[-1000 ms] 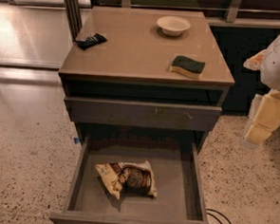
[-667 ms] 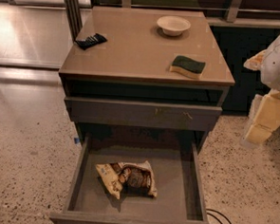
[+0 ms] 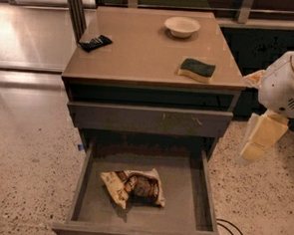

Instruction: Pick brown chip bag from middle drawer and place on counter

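The brown chip bag (image 3: 133, 186) lies crumpled on the flat bottom of the pulled-out middle drawer (image 3: 187, 201), left of its centre. The tan counter (image 3: 141, 49) tops the dark grey cabinet above it. My gripper (image 3: 258, 141) hangs from the white arm (image 3: 288, 86) at the right edge of the view. It is outside the cabinet, to the right of the drawer and above the floor, well apart from the bag. It holds nothing that I can see.
On the counter are a green-and-yellow sponge (image 3: 197, 69) at front right, a white bowl (image 3: 182, 27) at the back and a small black object (image 3: 94, 42) at the left. A shut grey drawer front (image 3: 149, 119) with pale scratches sits above the open drawer. A black cable (image 3: 230, 232) lies on the speckled floor.
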`<state>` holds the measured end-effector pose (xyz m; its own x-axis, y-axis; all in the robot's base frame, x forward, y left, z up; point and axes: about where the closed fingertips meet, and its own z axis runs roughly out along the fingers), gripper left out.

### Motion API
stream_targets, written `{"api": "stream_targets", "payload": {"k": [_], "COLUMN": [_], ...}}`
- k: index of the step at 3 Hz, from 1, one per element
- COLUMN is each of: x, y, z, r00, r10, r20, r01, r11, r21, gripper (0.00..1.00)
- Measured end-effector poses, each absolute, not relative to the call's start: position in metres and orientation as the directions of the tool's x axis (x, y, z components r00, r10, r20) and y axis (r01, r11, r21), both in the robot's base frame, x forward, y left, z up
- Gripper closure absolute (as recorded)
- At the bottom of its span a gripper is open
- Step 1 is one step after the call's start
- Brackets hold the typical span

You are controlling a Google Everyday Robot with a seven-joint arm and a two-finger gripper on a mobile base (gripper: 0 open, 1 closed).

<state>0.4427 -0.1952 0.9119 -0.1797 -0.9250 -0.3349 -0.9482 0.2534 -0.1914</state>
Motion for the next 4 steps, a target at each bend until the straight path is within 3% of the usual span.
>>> {"api": "stream_targets", "payload": {"k": [2,4], "x": [0.453,0.445], "y": [-0.156,-0.136], "z": [0.843,0.806], "r00": [-0.165,-0.184], "r10": [-0.861,-0.844], "r20": [-0.481,-0.503], "r01": [-0.960,-0.964], "r11": [0.253,0.256], "r21": [-0.123,-0.076], "gripper": [0.00,0.00]}}
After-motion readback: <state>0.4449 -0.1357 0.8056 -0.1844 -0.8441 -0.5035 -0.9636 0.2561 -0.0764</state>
